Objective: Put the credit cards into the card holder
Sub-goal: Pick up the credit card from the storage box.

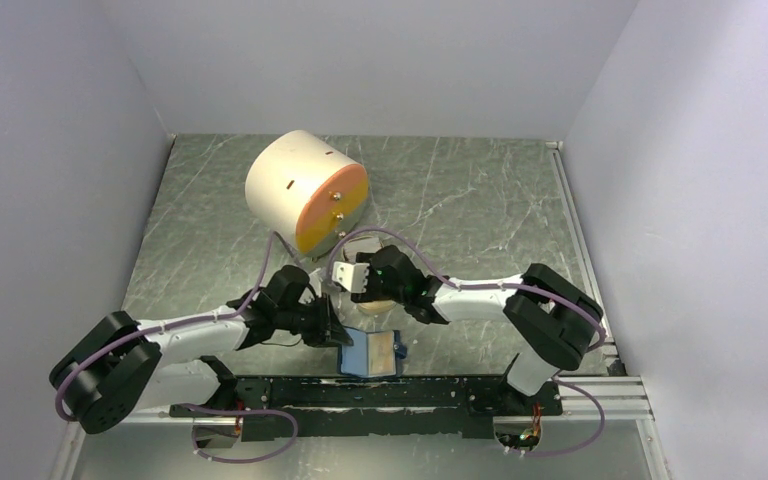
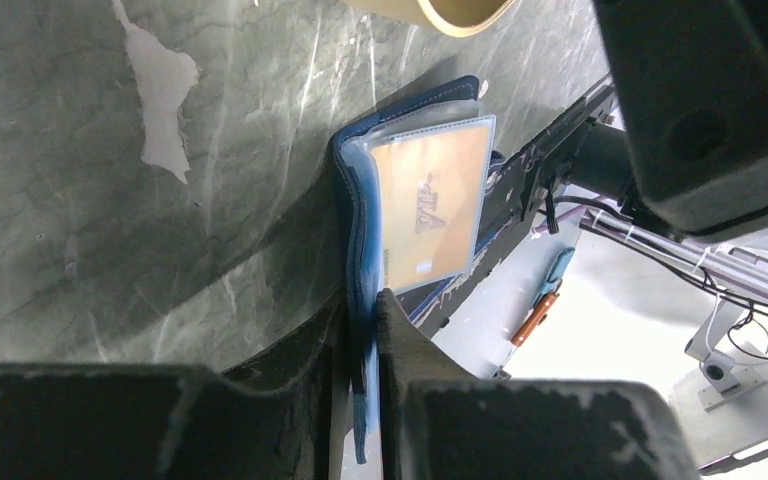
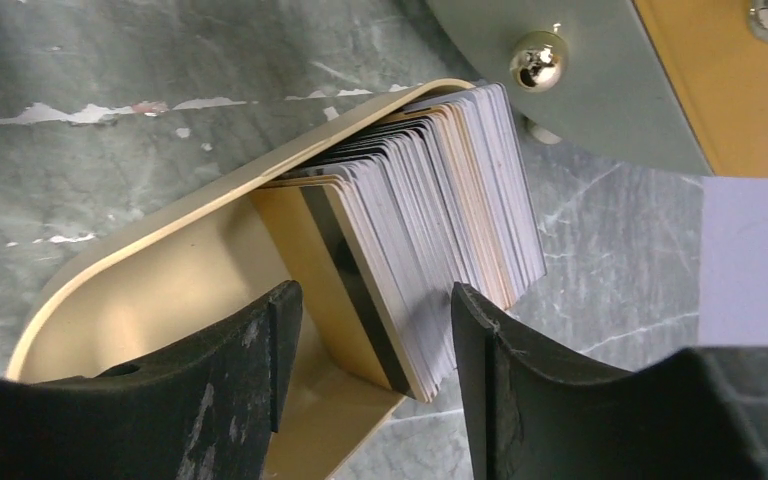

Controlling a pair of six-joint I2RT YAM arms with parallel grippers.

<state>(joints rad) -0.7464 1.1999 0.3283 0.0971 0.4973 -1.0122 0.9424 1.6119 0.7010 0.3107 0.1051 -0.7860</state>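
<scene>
The card holder (image 1: 372,352) lies open near the table's front edge, dark blue outside and lighter blue inside. My left gripper (image 2: 363,310) is shut on the edge of its blue cover (image 2: 355,230); a tan card (image 2: 430,205) shows in its clear pocket. The credit cards (image 3: 430,240) stand on edge as a thick whitish stack in a tan oval dish (image 3: 160,290). My right gripper (image 3: 372,300) is open, one finger on each side of the stack's near corner, with gaps showing. In the top view the right gripper (image 1: 345,278) hovers just behind the card holder.
A big cream cylinder (image 1: 305,190) with an orange face stands behind the dish; its brass knob (image 3: 538,60) is close to the cards. The dish's rim (image 2: 460,12) lies just beyond the card holder. A black rail (image 1: 400,392) runs along the front edge.
</scene>
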